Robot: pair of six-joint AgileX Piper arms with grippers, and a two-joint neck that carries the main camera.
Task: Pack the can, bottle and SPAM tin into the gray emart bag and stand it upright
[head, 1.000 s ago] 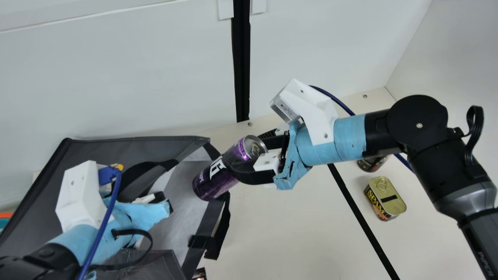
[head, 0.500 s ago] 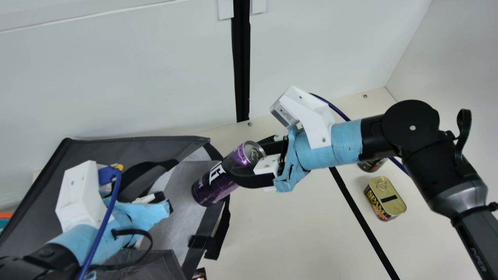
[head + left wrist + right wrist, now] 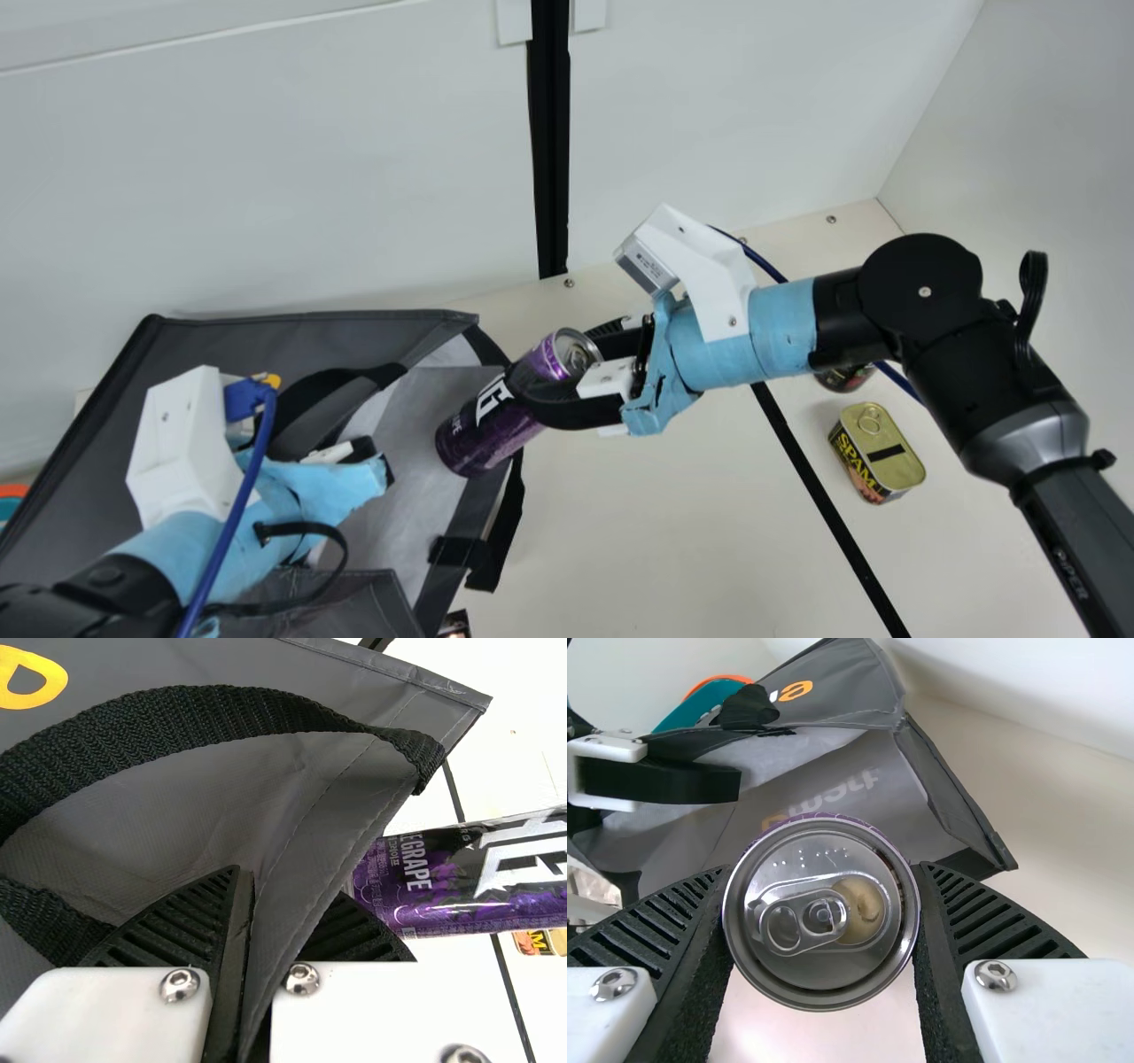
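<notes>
In the main view my right gripper (image 3: 560, 365) is shut on the purple can (image 3: 483, 430), held tilted with its lower end over the open mouth of the gray bag (image 3: 266, 335). The right wrist view has the can's silver lid (image 3: 824, 912) between the ribbed fingers of my right gripper (image 3: 822, 904). My left gripper (image 3: 341, 461) is at the bag's mouth; up close, my left gripper (image 3: 257, 921) pinches the bag's edge (image 3: 310, 842). Right of the bag, the SPAM tin (image 3: 877, 452) stands on the table. Near it a dark round container (image 3: 844, 378) is partly hidden by my right arm.
A black strap (image 3: 496, 540) hangs at the bag's right side. Part of a small dark item (image 3: 454, 625) is at the main view's bottom edge. A teal and orange object (image 3: 709, 702) lies beyond the bag, and a white wall (image 3: 726, 106) rises behind the table.
My right arm has moved down a little, bringing the held can slightly lower in the main view over the bag's mouth. The left arm and bag look unmoved.
</notes>
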